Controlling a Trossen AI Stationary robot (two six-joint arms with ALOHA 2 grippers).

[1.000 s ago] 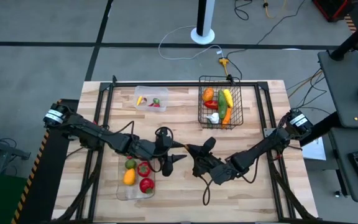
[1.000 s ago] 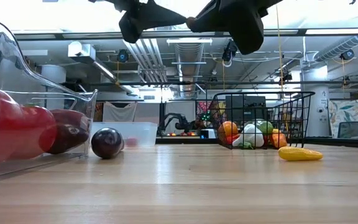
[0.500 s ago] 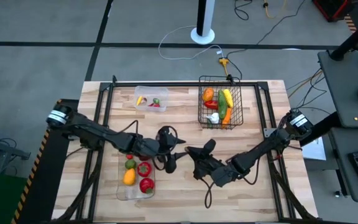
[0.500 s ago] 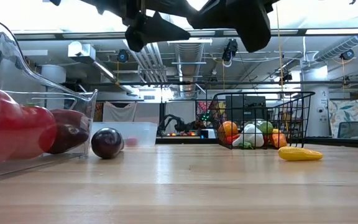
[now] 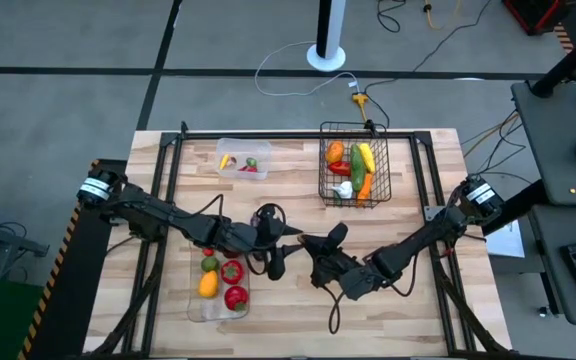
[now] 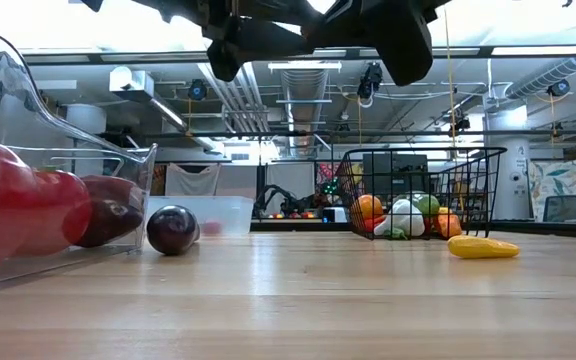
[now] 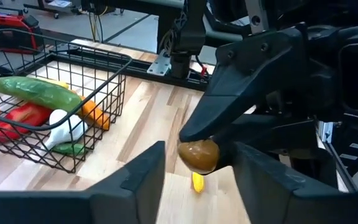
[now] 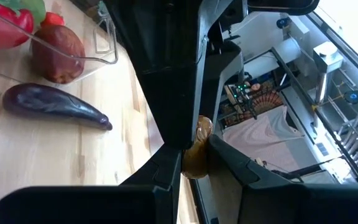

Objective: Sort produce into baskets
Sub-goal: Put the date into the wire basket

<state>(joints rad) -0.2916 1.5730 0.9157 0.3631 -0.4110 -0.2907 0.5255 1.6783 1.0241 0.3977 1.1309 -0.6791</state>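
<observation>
Brown and small, the potato sits pinched in the right gripper — offered mid-air, likely for handover — to the left gripper's parted fingers.

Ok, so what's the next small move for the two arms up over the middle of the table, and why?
Probably close the left gripper on the small brown piece. The right gripper is shut on it in mid-air, and the left gripper's open fingers sit either side of it, so a handover looks set up.
</observation>
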